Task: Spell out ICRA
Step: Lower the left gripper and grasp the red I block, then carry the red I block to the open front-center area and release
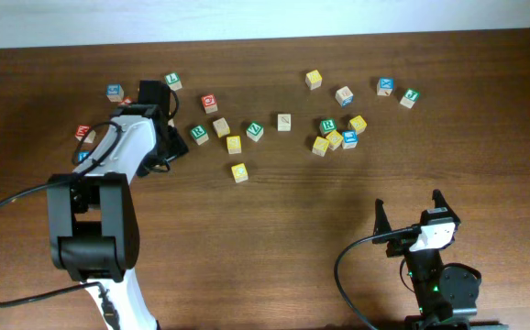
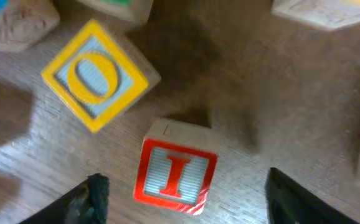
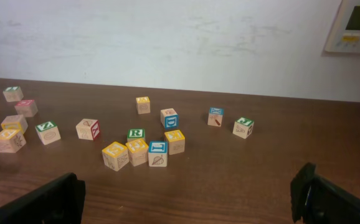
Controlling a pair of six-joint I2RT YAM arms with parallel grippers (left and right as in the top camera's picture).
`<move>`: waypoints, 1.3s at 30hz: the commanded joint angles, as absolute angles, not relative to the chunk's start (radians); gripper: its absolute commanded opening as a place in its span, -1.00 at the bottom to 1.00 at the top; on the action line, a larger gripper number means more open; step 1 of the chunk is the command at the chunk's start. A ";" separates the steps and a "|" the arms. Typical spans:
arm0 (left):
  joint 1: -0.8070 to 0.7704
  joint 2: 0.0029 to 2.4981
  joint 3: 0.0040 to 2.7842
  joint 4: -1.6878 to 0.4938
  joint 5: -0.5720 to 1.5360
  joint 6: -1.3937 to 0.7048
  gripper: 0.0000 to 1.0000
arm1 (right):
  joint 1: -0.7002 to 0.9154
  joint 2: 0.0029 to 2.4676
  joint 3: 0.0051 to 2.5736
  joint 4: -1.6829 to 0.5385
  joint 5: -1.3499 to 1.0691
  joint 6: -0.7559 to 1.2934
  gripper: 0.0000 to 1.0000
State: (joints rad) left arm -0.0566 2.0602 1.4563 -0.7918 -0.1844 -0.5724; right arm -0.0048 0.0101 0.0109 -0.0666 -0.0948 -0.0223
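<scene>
The left gripper [image 2: 183, 196], jaws spread astride the red I block [image 2: 175, 171] on the table [image 2: 279, 93], should square to its 2 side faces and, seemingly hovering above it, descend before closing, clear of the nearby yellow O block [image 2: 93, 74].

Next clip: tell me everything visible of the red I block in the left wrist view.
The red I block is a pale wooden cube. Its upward face has a red border around a light striped panel with a red capital I. It sits flat on the brown table, slightly askew in the view, between the open fingers of the left gripper, which do not touch it. A yellow O block lies nearby, apart from it.
</scene>
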 commanded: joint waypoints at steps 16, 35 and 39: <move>-0.033 2.127 1.456 -0.742 -0.199 -0.476 0.02 | 0.003 0.004 0.006 -0.072 -0.094 -0.010 0.97; -0.033 2.087 1.495 -0.791 -0.099 -0.393 -0.45 | 0.003 0.004 0.006 -0.072 -0.094 -0.010 0.97; -0.035 1.995 1.495 -0.832 -0.038 -0.387 -0.47 | 0.003 0.004 0.006 -0.072 -0.094 -0.010 0.97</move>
